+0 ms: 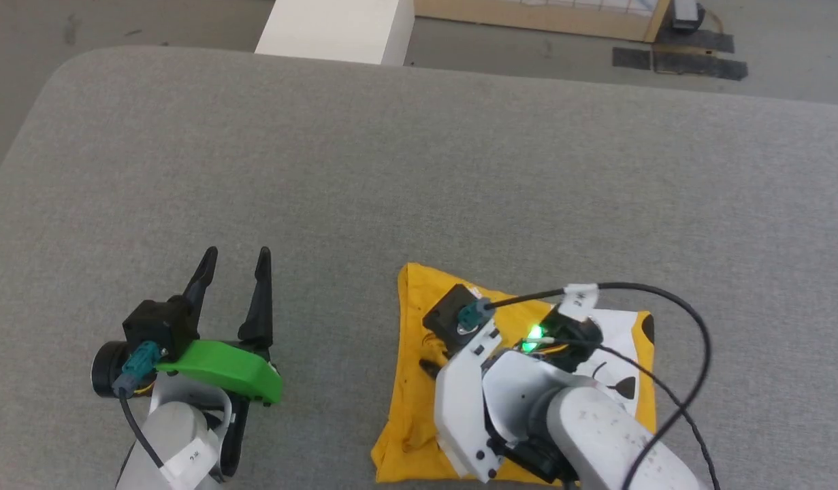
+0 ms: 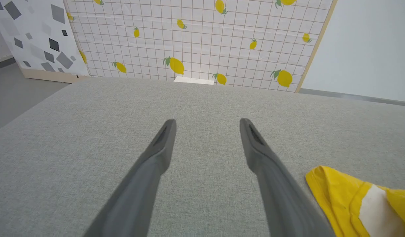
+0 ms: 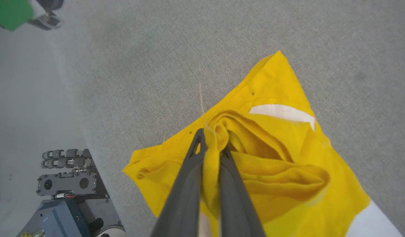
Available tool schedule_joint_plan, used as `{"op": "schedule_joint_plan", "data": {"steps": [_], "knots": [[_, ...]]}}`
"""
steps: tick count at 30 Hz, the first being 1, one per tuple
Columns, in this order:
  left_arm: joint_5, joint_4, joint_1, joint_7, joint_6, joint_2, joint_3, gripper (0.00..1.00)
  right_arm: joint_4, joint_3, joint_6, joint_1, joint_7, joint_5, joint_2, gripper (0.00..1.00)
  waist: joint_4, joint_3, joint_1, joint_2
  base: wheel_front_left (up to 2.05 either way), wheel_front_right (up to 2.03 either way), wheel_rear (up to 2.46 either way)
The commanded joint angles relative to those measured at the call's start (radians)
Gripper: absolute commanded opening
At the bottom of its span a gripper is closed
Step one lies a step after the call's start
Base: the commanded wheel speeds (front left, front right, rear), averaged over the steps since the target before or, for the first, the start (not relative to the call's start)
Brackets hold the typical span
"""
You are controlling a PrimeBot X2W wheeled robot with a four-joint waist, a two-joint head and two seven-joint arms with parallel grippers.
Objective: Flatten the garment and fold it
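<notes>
A raised fold of the garment (image 3: 288,164) is pinched between the closed fingers of the right gripper (image 3: 213,141), the soft yellow-orange cloth bunched into thick rolls just beyond the tips. The hold is judged to be taken so that the crumpled layers can be drawn out flat. The left gripper (image 2: 207,122) is held fully spread and empty over the grey woven desk (image 1: 391,170), with the garment's nearest corner lying just to its right, seemingly placed ready for a second hold. The shirt is seen as a rumpled, roughly square heap directly beneath the right gripper, matte, with white patches and black markings shown.
</notes>
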Motion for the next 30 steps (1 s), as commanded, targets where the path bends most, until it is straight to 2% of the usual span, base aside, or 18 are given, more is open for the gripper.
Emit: {"op": "schedule_joint_plan", "data": {"steps": [1,2,3,4,5,10,16,20,23,27,30], "knots": [[0.013,0.003,-0.021,-0.005,-0.005,-0.006,0.003,1.0,0.034,0.017,-0.002,-0.026,-0.01,0.022,0.0,0.0,0.009,0.012,-0.0001,0.0,0.0,0.0,0.0],[0.014,0.004,-0.022,-0.005,-0.006,-0.007,0.004,1.0,0.054,0.024,-0.002,-0.035,-0.015,0.033,0.0,0.0,0.009,0.014,-0.0001,0.0,0.0,0.0,0.0],[0.015,0.006,-0.023,-0.005,-0.006,-0.008,0.005,1.0,0.077,0.033,-0.002,-0.045,-0.021,0.049,0.0,0.25,0.009,0.016,-0.0001,0.0,0.0,0.0,0.0],[0.015,0.007,-0.023,-0.005,-0.007,-0.009,0.006,1.0,0.092,0.043,-0.002,-0.052,-0.026,0.061,0.0,0.73,0.009,0.017,-0.0001,0.0,0.0,0.0,0.0],[0.016,0.009,-0.024,-0.005,-0.008,-0.011,0.007,1.0,0.109,0.052,-0.002,-0.06,-0.031,0.08,0.0,1.0,0.008,0.017,-0.0001,0.0,0.0,0.0,0.0],[0.02,0.017,-0.022,-0.005,-0.011,-0.014,0.014,1.0,0.102,0.084,-0.002,-0.091,-0.11,0.151,0.001,1.0,-0.005,0.009,-0.0001,0.0,0.0,0.0,0.0],[0.026,0.02,-0.012,-0.005,-0.013,-0.01,0.026,1.0,-0.02,-0.003,-0.002,-0.077,-0.403,0.198,0.001,1.0,-0.031,-0.017,-0.0001,0.0,0.0,0.0,0.0],[0.03,0.016,0.002,-0.005,-0.013,-0.005,0.037,1.0,-0.11,-0.135,-0.002,-0.003,-0.599,0.202,0.001,1.0,-0.051,-0.041,-0.0001,0.0,0.0,0.0,0.0],[0.031,0.009,0.017,-0.005,-0.012,-0.002,0.046,1.0,-0.159,-0.282,-0.002,0.1,-0.707,0.197,0.001,1.0,-0.066,-0.057,-0.0001,0.0,0.0,0.0,0.0],[0.033,-0.002,0.035,-0.005,-0.011,0.0,0.056,1.0,-0.177,-0.472,-0.002,0.25,-0.764,0.211,0.001,1.0,-0.079,-0.068,-0.0001,0.0,0.0,0.0,0.0],[0.034,-0.011,0.041,-0.005,-0.01,0.002,0.061,1.0,-0.139,-0.567,-0.002,0.34,-0.742,0.246,0.001,1.0,-0.087,-0.068,-0.0001,0.0,0.0,0.0,0.0]]}}
